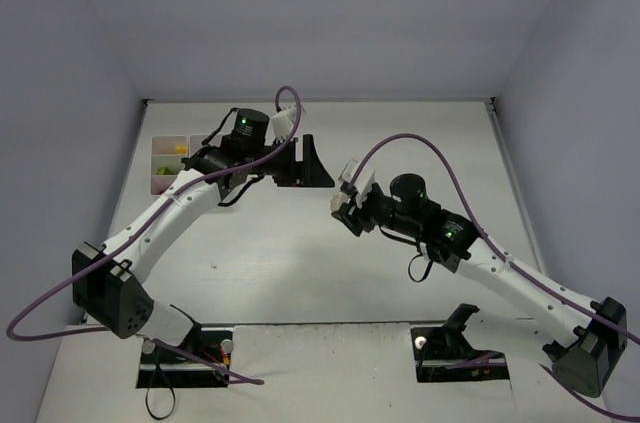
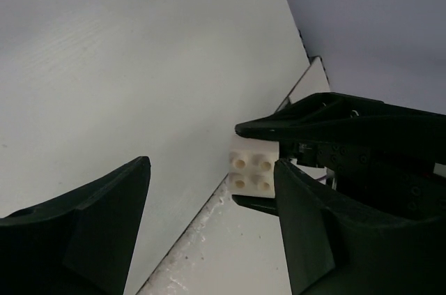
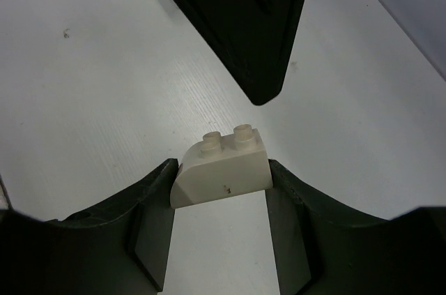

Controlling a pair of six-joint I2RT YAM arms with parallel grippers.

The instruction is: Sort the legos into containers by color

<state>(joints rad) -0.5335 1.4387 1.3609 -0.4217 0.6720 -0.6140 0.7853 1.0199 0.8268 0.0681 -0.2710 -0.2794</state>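
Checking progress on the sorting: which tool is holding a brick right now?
The right tool, shut on a pale brick; the left tool is open and empty.

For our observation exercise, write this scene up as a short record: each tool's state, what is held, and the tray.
Left tool: open, holding nothing, pointed toward the right tool
Right tool: shut on a pale brick
Pale brick: small, one sloped side, clamped between both fingers
Tray: white, at the table's far left, partly hidden by the left arm
Tray contents: a yellow piece and a lime green piece, in different compartments
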